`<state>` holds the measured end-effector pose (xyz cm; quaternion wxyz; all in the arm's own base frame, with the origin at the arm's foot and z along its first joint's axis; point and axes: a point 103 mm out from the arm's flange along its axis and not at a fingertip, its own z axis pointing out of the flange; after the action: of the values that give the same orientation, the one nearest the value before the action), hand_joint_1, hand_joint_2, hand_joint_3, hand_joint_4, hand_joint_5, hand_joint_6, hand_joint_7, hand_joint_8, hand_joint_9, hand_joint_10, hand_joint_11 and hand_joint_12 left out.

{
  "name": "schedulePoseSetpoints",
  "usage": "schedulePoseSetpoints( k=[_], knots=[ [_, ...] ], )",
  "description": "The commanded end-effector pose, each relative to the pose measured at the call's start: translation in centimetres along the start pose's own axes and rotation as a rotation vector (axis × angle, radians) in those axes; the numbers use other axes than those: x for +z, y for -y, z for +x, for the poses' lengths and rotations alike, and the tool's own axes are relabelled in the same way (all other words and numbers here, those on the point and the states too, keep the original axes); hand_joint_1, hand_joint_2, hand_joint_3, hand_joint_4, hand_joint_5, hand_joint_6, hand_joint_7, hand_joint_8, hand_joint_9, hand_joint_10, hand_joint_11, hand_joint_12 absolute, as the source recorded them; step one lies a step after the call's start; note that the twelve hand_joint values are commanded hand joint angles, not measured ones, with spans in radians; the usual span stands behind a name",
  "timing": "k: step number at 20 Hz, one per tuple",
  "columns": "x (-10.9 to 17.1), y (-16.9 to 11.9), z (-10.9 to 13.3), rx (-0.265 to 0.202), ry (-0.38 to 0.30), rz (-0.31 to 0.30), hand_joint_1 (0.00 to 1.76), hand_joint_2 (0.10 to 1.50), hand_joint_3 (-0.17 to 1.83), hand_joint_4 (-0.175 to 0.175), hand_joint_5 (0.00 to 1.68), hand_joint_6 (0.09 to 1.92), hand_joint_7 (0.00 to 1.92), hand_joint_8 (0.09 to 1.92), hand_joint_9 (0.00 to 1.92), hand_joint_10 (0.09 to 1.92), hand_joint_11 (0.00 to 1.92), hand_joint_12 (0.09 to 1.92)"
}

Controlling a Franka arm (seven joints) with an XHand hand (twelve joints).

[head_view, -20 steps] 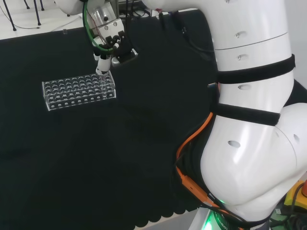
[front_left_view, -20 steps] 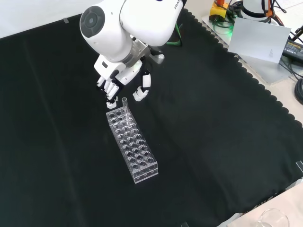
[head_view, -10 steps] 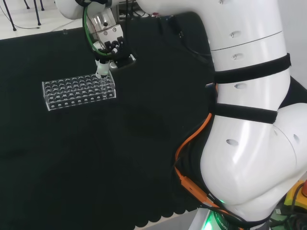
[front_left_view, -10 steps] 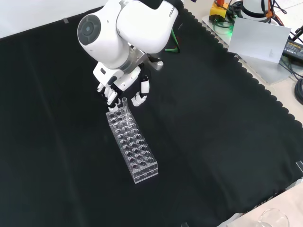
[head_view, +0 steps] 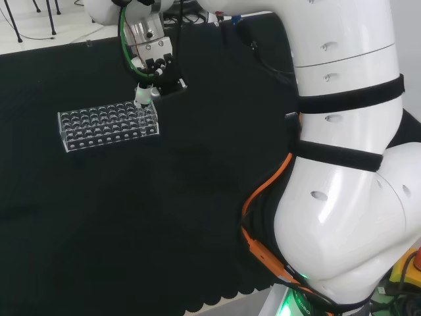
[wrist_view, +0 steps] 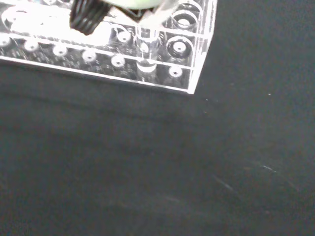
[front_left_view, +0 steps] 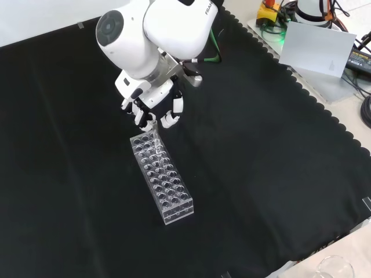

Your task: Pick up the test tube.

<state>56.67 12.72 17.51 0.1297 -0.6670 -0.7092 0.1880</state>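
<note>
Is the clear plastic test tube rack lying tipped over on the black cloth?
No, the clear plastic test tube rack stands upright on its base, holes facing up.

We see the corner of the clear rack point(wrist_view: 147, 64) on black cloth point(wrist_view: 157, 167), its round wells in rows. A clear test tube point(wrist_view: 146, 42) stands in a well near that corner; its bottom looks still inside the rack. A black ribbed part of the hand point(wrist_view: 88, 17) sits just beside the tube's upper end. We can't tell whether it touches.
</note>
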Motion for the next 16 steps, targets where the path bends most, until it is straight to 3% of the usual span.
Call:
schedulePoseSetpoints(
  k=[1, 7, 10, 12, 13, 16],
  knots=[
    [-1.1, -0.1, 1.5, 0.01, -0.073, -0.027, 1.05, 0.65, 0.77, -0.175, 0.71, 0.91, 1.1, 0.82, 0.93, 0.77, 0.39, 1.45],
    [-1.1, -0.1, 2.7, -0.007, -0.058, -0.027, 1.06, 0.64, 0.77, -0.175, 0.71, 0.91, 1.11, 0.82, 0.94, 0.77, 0.39, 1.45],
    [-0.9, -0.1, 2.9, 0.013, -0.03, -0.069, 1.11, 0.63, 0.78, -0.175, 0.78, 0.9, 1.22, 0.79, 1.02, 0.74, 0.44, 1.42],
    [-0.9, 0.1, 3.0, 0.038, -0.019, -0.124, 1.2, 0.72, 0.62, -0.175, 1.01, 0.86, 1.29, 0.76, 1.18, 0.7, 0.58, 1.36],
    [-0.9, 0.2, 3.0, 0.056, -0.024, -0.15, 1.25, 0.7, 0.64, -0.175, 1.1, 0.82, 1.28, 0.76, 1.25, 0.71, 0.69, 1.31],
    [-1.2, 0.5, 2.9, 0.095, -0.063, -0.222, 1.4, 0.61, 0.74, -0.175, 1.2, 0.78, 1.32, 0.83, 1.23, 0.69, 0.97, 1.18]
  ],
)
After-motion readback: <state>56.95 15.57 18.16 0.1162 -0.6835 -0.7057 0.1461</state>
